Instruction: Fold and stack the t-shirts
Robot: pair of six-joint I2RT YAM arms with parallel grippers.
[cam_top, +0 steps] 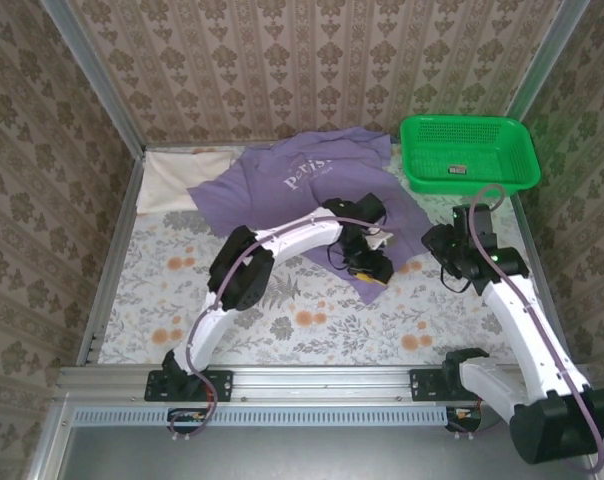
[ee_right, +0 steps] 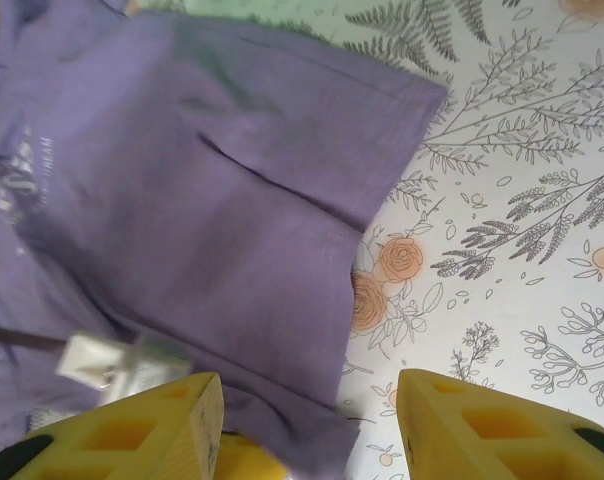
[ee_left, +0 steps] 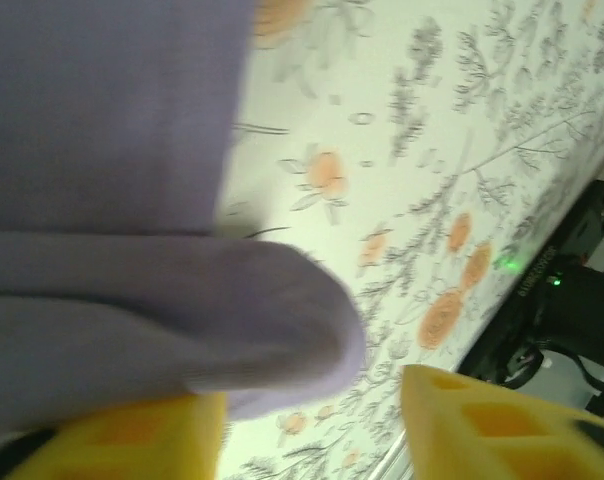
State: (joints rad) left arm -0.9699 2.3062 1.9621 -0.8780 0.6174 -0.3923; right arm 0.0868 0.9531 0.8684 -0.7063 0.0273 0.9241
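A floral-printed tablecloth (cam_top: 312,320) covers the table in front of the arms' bases. Just beyond, the left gripper (ee_left: 314,395) sits low at the near hem of the purple short-sleeved cloth t-shirt (cam_top: 282,185) — it has just let go of the cloth there and is opening. Its yellow jaws stand apart; a rolled fold of cloth rests against one finger, unpinched. The right gripper (ee_right: 310,388) hovers at the hem's corner, jaws apart, holding nothing. Farther back lie the plain cream t-shirt (cam_top: 177,180) — far left — and a green plastic mesh basket (cam_top: 427,150), far right.
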